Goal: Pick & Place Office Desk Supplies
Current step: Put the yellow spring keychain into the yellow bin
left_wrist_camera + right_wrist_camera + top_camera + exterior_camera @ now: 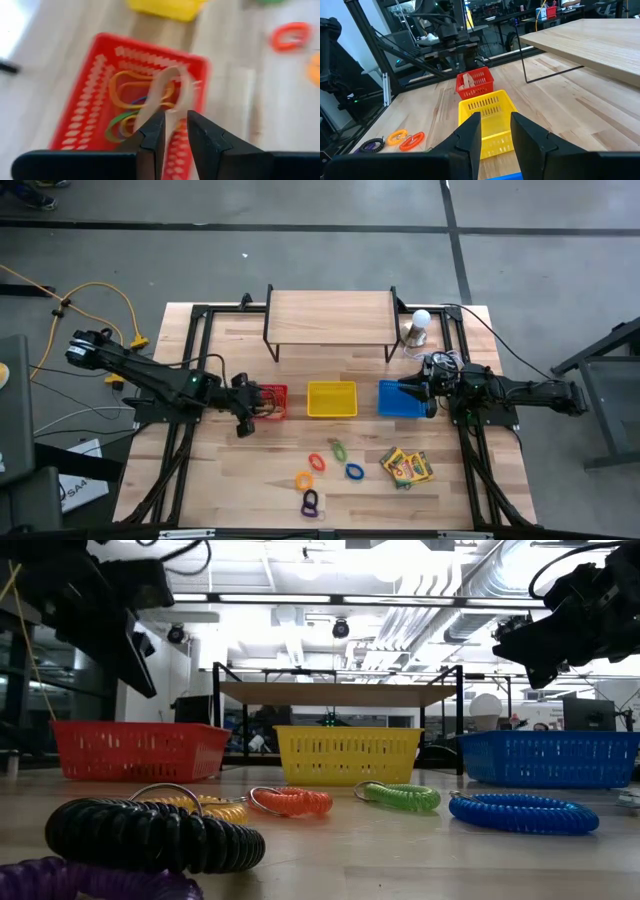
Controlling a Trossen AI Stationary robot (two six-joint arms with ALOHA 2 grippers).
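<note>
Rubber bands [134, 95] lie already in the red basket [90, 125], and the left tool [174, 131] hangs just above this basket with its fingers a little apart; a pale band [165, 92] shows blurred in front of the gap, and it seems to be falling free, not pinched, though I cannot tell surely. I judge this is the release step, done from above so the band lands inside the walls. The right tool [495, 131] waits over the blue basket [395, 402], fingers slightly spread and empty. On the surface [230, 480] near the front remain the coiled rings, orange [316, 462], green [339, 448], blue [354, 471], purple [310, 502], and the crayon boxes [406, 466], not yet sorted; the yellow basket [331, 399] stands between the other two
</note>
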